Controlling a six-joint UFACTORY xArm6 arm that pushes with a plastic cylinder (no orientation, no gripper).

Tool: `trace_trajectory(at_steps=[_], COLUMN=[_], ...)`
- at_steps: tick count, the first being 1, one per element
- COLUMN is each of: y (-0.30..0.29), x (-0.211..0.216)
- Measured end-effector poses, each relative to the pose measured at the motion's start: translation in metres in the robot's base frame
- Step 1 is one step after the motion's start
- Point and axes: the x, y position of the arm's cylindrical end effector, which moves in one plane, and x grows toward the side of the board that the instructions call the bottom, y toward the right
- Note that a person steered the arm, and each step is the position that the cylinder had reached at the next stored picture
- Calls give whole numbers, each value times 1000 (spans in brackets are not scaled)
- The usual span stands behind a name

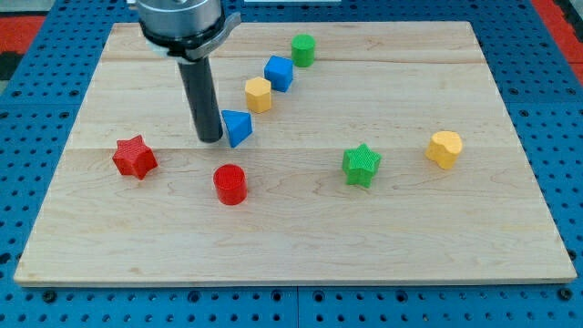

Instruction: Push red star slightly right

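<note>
The red star (pixel 135 157) lies on the wooden board (pixel 301 237) at the view's left. My tip (pixel 209 138) rests on the board to the right of and a little above the star, well apart from it. The tip sits right against the left side of a blue triangular block (pixel 238 128). A red cylinder (pixel 230 184) stands below the tip, to the lower right of the star.
A yellow hexagonal block (pixel 259 95), a blue cube (pixel 279 73) and a green cylinder (pixel 303 50) run in a diagonal line toward the view's top. A green star (pixel 361 165) and a second yellow block (pixel 444 149) lie on the right half.
</note>
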Motion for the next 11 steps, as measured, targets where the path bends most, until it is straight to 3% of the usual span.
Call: trace_trajectory(at_steps=[1,2,4,8,10,11], y=[-34,-43,-156,-47,-45,-45], x=[16,-29,-9,38,56,96])
